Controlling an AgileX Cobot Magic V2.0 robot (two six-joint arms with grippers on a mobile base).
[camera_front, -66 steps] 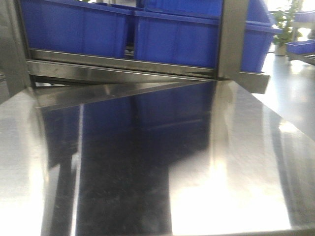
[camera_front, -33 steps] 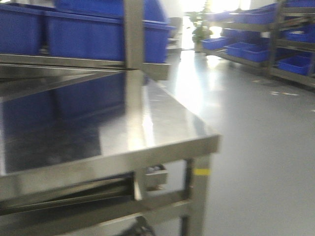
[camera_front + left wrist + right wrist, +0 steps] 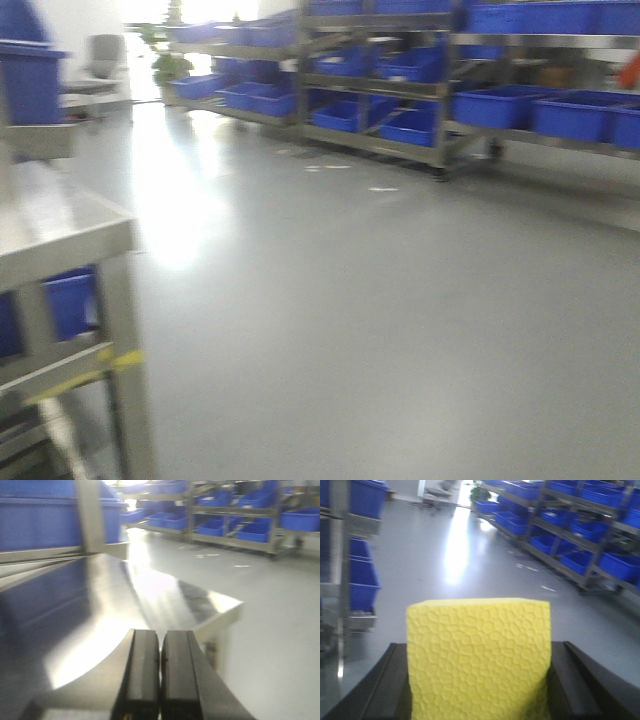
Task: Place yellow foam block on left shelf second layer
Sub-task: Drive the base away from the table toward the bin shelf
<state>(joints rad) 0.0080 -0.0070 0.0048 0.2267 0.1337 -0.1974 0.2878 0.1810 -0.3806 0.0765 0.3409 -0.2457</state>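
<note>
Two grippers are in view, and only one carries anything. The right gripper (image 3: 480,700) is clamped on the yellow foam block (image 3: 479,650). Its dark fingers (image 3: 390,685) press the block's two side faces, so the dimpled front face fills the lower middle of the right wrist view. The block rests on no surface and hangs above the grey floor (image 3: 445,565). The squeeze from both sides is presumably what stops the light foam slipping in transport. The left gripper (image 3: 160,675) has its black pads (image 3: 142,670) pressed together with nothing between them. It hangs over the stainless steel tabletop (image 3: 100,605), short of the far right corner, and looks parked and idle, since one block needs only one arm. The blurred front view shows a corner of a steel table (image 3: 70,225) at the left edge with a blue bin (image 3: 65,300) beneath it. Beyond it lie open floor and long racks of blue bins (image 3: 560,110) along the far side. A shelf unit (image 3: 340,580) with more bins stands at the left edge of the right wrist view. I cannot tell which rack is the left shelf. The block is in hand but not yet placed. The next move likely calls for facing the shelf and levelling the block with its second layer, where the soft foam could catch on the shelf's front edge.
</note>
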